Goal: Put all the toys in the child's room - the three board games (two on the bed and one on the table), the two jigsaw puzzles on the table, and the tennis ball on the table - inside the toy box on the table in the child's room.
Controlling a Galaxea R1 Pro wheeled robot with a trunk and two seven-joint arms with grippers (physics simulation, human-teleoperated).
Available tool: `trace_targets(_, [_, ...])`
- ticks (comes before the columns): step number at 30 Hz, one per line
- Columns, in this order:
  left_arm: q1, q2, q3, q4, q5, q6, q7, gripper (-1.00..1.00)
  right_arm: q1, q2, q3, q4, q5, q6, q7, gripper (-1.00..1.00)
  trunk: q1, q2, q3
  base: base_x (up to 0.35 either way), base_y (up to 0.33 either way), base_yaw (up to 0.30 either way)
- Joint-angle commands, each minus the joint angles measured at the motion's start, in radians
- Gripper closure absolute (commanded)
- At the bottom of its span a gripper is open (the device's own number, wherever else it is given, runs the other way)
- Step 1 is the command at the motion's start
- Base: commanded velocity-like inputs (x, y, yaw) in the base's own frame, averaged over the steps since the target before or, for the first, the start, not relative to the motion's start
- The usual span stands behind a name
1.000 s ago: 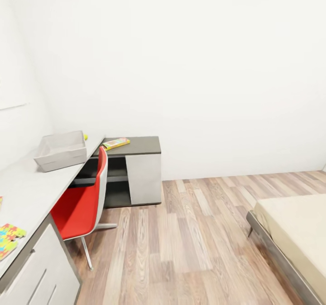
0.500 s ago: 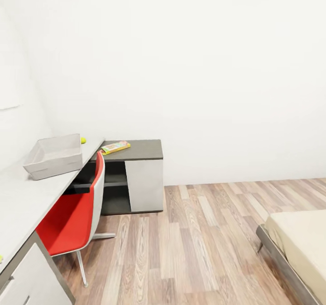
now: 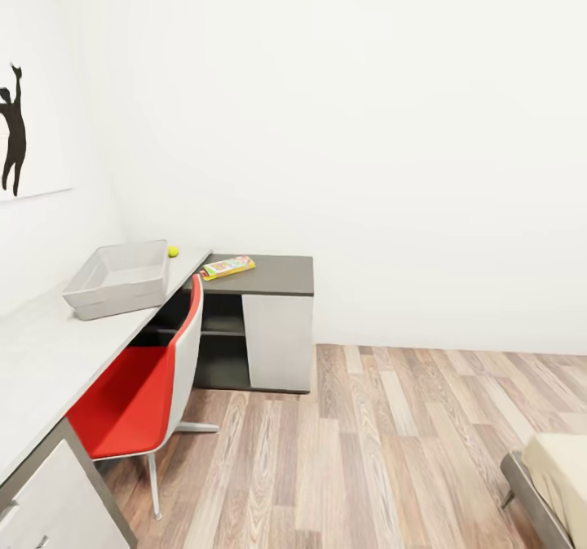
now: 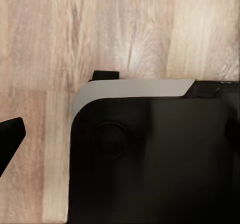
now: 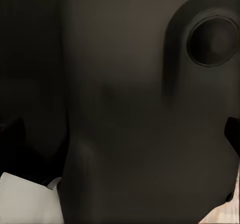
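A red chair (image 3: 134, 398) with a pale shell stands pushed up against the long white worktop (image 3: 41, 369), between the open floor and the worktop's edge. A pale grey drawer front (image 3: 57, 504) shows at the worktop's near end. On the worktop sits one toy box (image 3: 121, 278), a light-grey tray with sloping sides, and one yellow-green tennis ball (image 3: 173, 251) lies just beside its far corner. Beyond the worktop's end stands a low cabinet (image 3: 269, 320) with a dark grey top, and one board game (image 3: 227, 267) with a yellow-red cover lies flat on that top near its left edge. A wall picture (image 3: 24, 133) with a black figure hangs above the worktop. The wooden floor (image 3: 367, 451) lies open across the middle of the room, and a corner of the bed (image 3: 550, 484) with its beige mattress and grey frame shows at the lower right. Both wrist views look down on dark robot body; one dark finger (image 4: 10, 136) of the left end effector shows over the floor. Whether either end effector is spread or pressed together cannot be told.
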Motion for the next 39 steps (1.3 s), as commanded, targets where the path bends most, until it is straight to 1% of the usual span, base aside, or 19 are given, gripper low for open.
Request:
trace_targets(1, [0.0, 0.0, 0.005, -0.004, -0.001, -0.005, -0.001, -1.0, 0.0, 0.0, -0.001, 0.0, -0.002, -0.003, 0.003, -1.0, 0.0, 0.0, -0.001, 0.156, -0.266, 0.28])
trace_targets(5, [0.0, 0.0, 0.005, -0.009, -0.001, -0.021, -0.001, -1.0, 0.0, 0.002, 0.0, 0.0, -0.003, -0.002, 0.003, -1.0, 0.0, 0.0, -0.001, 0.148, -0.27, 0.252])
trace_targets(9, [0.0, 0.0, 0.003, -0.01, -0.002, -0.03, -0.002, -1.0, 0.0, 0.003, 0.0, 0.0, -0.003, -0.003, 0.003, -1.0, 0.0, 0.0, -0.001, 0.151, -0.254, 0.099])
trace_targets(13, [0.0, 0.003, 0.003, -0.011, -0.002, -0.035, -0.001, -1.0, 0.0, 0.003, 0.0, 0.0, -0.003, -0.004, 0.003, -1.0, 0.0, 0.0, -0.001, 0.171, -0.21, 0.035])
trace_targets(15, [0.0, 0.01, 0.003, -0.011, -0.002, -0.038, -0.001, -1.0, 0.0, 0.003, 0.0, 0.0, -0.003, -0.011, 0.003, -1.0, 0.0, 0.0, -0.001, 0.184, -0.186, 0.014])
trace_targets(20, [0.0, 0.017, 0.003, -0.011, -0.002, -0.041, -0.001, -1.0, 0.0, 0.002, 0.0, 0.0, -0.002, -0.04, 0.003, -1.0, 0.0, 0.0, -0.001, 0.192, -0.174, 0.006])
trace_targets(27, [0.0, 0.019, 0.004, -0.011, -0.002, -0.04, -0.001, -1.0, 0.0, 0.001, -0.001, 0.0, -0.003, -0.064, 0.003, -1.0, 0.0, 0.0, -0.001, 0.197, -0.174, 0.01])
trace_targets(32, [0.0, 0.021, 0.004, -0.011, -0.001, -0.041, -0.001, -1.0, 0.0, 0.001, -0.001, 0.0, -0.003, -0.067, 0.003, -1.0, 0.0, 0.0, -0.001, 0.198, -0.171, 0.084])
trace_targets(39, [0.0, 0.021, 0.004, -0.011, -0.001, -0.043, -0.001, -1.0, 0.0, 0.0, -0.001, 0.0, -0.001, -0.069, 0.003, -1.0, 0.0, 0.0, -0.001, 0.168, -0.065, 0.022])
